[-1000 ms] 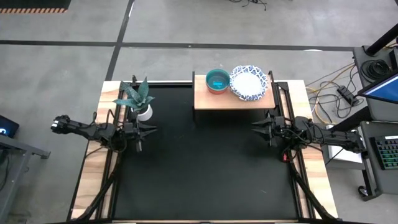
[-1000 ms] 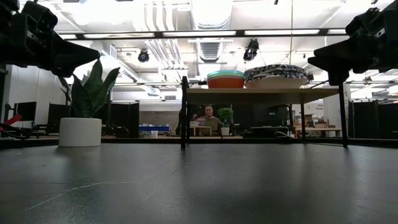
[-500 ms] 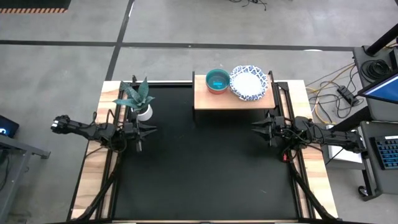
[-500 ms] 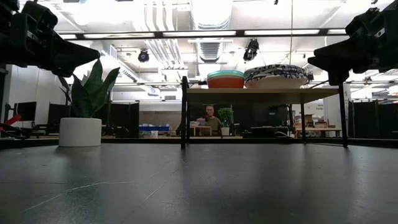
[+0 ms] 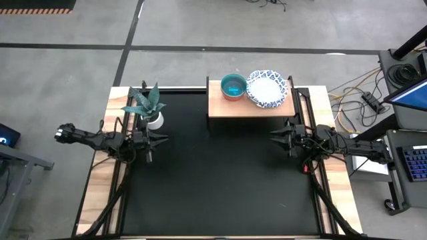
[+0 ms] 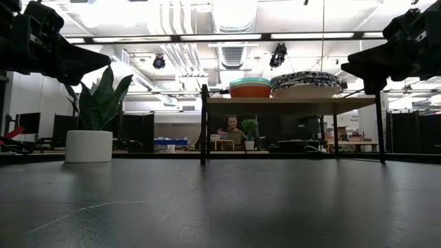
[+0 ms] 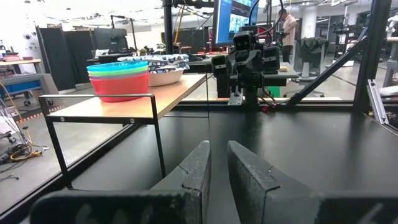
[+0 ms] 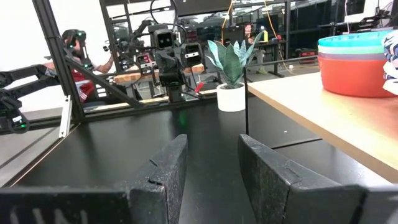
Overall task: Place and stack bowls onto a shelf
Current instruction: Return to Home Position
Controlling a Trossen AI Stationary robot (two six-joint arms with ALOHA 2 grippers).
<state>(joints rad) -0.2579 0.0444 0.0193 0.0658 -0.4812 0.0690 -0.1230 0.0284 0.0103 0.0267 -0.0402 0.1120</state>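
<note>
Black tabletop (image 5: 220, 173), wood-edged. Shelf (image 5: 223, 108) at far edge, right of centre. On it: plain bowls (image 5: 233, 86) nested at left end, teal uppermost; patterned white bowls (image 5: 267, 88) stacked just beside, to the right. No bowl shows off the shelf, so stacking looks finished. Left gripper (image 5: 164, 139) at left side near potted plant (image 5: 148, 107), fingers narrowly apart, empty. Right gripper (image 5: 272, 136) at right side, fingers apart, empty.

smooth light-wood shelf (image 5: 235, 109) with dark metal legs, matt black tabletop (image 5: 220, 180).

I'm in a robotics lab: bare ceiling ducts (image 6: 233, 55) and strip lights (image 6: 207, 36) overhead, concrete floor (image 5: 200, 23), trailing cables (image 5: 347, 85), a monitor (image 7: 239, 15), a person (image 6: 232, 132) seated beyond.
</note>
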